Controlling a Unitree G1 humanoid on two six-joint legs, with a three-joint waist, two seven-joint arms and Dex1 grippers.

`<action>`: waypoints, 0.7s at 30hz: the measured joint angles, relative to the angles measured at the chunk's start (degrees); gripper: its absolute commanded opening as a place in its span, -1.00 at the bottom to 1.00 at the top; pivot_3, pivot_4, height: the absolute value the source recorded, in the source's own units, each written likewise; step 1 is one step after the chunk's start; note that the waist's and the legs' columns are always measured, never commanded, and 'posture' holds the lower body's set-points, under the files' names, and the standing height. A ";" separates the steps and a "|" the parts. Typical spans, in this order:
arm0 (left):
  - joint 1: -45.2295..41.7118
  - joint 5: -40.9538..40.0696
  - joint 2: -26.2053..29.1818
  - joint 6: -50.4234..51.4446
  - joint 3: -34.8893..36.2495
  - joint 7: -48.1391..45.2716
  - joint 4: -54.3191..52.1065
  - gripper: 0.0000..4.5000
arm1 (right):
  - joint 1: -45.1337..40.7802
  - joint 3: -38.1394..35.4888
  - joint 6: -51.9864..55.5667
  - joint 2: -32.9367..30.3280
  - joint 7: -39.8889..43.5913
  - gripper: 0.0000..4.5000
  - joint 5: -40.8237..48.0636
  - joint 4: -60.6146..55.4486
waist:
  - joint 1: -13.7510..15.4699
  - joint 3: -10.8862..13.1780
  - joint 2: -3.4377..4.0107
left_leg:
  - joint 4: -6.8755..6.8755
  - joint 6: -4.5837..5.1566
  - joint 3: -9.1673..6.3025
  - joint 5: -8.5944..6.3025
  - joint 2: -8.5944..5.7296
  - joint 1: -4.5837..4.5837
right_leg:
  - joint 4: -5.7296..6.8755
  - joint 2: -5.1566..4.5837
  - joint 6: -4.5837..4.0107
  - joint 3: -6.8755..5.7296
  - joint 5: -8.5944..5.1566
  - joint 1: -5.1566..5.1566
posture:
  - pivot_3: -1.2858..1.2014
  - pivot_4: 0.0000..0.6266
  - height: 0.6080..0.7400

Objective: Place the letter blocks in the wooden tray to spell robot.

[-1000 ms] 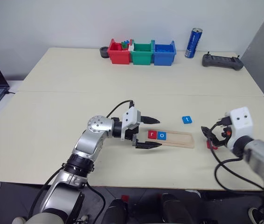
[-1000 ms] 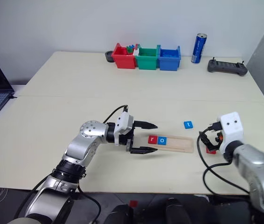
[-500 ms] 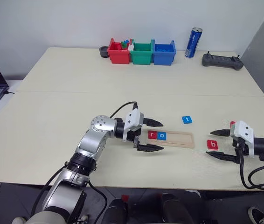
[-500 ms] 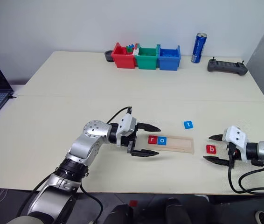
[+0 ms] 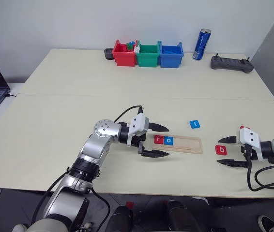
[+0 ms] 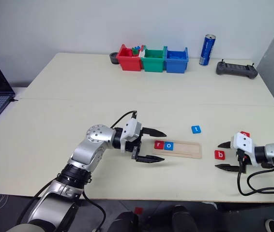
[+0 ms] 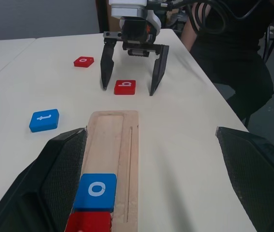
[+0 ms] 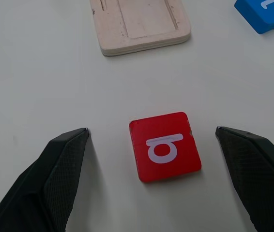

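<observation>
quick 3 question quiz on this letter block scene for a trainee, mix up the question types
1. True or false: the wooden tray already holds the red r block and a blue o block.
2. Which block lies between the open fingers of the right claw? A) the blue t block B) the red b block C) a green block
3. Fill in: the left claw is open at the tray's ____ end, the one holding the blocks.

Key:
1. True
2. B
3. Left
</observation>
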 measured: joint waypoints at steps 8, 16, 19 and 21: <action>0.00 0.04 -0.10 -0.12 0.00 0.16 0.00 1.00 | -1.52 0.09 0.10 0.66 0.44 -0.31 -0.17 2.13 | -0.05 0.00 0.00 | 0.00 0.00 0.00 0.00 0.00 0.03 | 0.03 0.00 0.00 0.01 0.00 0.00 | 0.03 -0.52 1.00; -0.07 0.22 -0.49 -1.08 0.00 0.35 0.19 1.00 | -5.38 0.64 3.73 2.14 0.03 -0.34 -1.06 1.41 | -0.27 0.00 0.01 | -0.01 0.00 0.03 0.00 0.02 0.08 | 0.11 0.01 -0.01 0.04 0.00 -0.01 | 0.03 -0.52 1.00; -0.06 0.25 -0.31 -1.14 0.00 0.32 0.20 1.00 | -7.02 1.86 7.86 5.05 0.04 -0.34 -0.19 -3.60 | -0.27 0.00 0.01 | -0.01 -0.01 0.00 0.00 0.02 0.07 | 0.14 0.02 0.00 0.03 0.00 -0.02 | 0.03 -0.52 1.00; -0.01 0.29 0.31 -1.26 0.00 0.30 0.19 1.00 | -8.02 2.62 10.59 6.94 -0.11 -0.34 0.07 -6.87 | -0.18 0.00 0.01 | 0.00 -0.01 -0.01 0.00 0.01 0.06 | 0.14 0.00 0.00 0.03 0.00 -0.02 | 0.03 -0.52 1.00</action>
